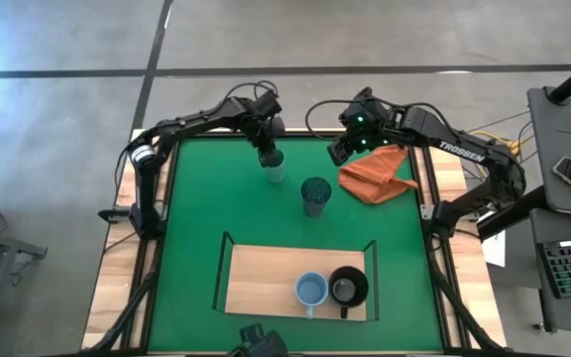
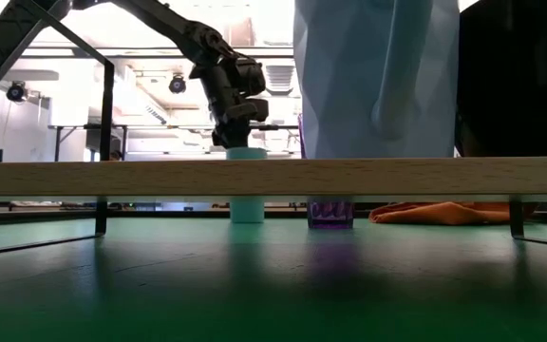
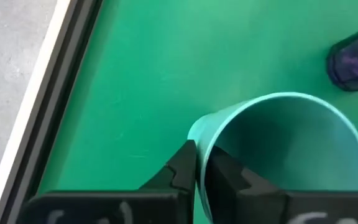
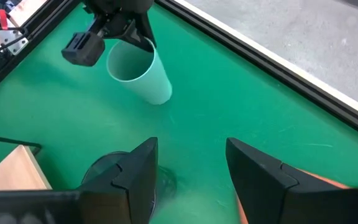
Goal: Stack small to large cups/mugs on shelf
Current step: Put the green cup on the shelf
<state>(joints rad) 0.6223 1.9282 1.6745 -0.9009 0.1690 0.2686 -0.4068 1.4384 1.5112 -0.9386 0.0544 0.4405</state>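
Teal cup [image 3: 284, 155] rim was pinched between left gripper [image 3: 197, 171] fingers | right gripper [image 4: 188, 171] fingers were part open, idle | next: lift, carry to shelf [image 1: 266, 283].

Left gripper [image 3: 196, 171] pinched closed, pointing down; right gripper [image 4: 188, 165] part open, hovering.

Blue mug [image 1: 311, 291] and black mug [image 1: 348, 287] on shelf [image 1: 256, 280].
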